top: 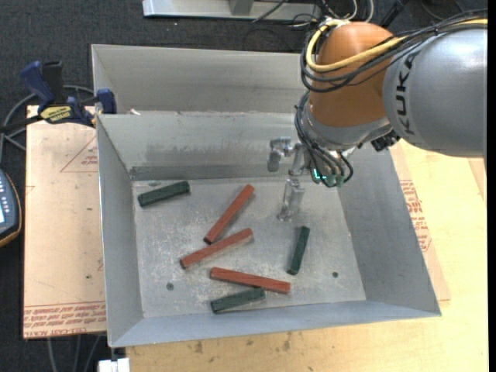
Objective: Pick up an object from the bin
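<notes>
A grey metal bin (116,231) seen from above holds 6 short flat sticks, 3 dark green and 3 brownish red, scattered on its scuffed floor. The robot arm (449,84) reaches in from the right, with a rounded orange cover (349,76) and yellow and black cables at its wrist. Its gripper (285,178) hangs over the rear right part of the bin floor. The 2 metal fingers (293,200) stand apart, 1 near the back wall and 1 further forward, with only bare bin floor between them, so they hold nothing. The nearest thing is the right green stick (297,249), which lies almost upright in the view, just in front of the forward finger and not touching it. To the left of the fingers, a slanted red stick (229,214) runs from upper right to lower left, near but apart from them. Below that lies the middle red stick (216,249), tilted the same way but flatter; whether its near end touches the slanted one is hard to tell. Toward the front wall, the front red stick (249,280) lies nearly level, and the front green stick (237,301) sits just beside it, touching or almost touching. The far green stick (163,194) lies alone at the left rear, well apart from the gripper.
</notes>
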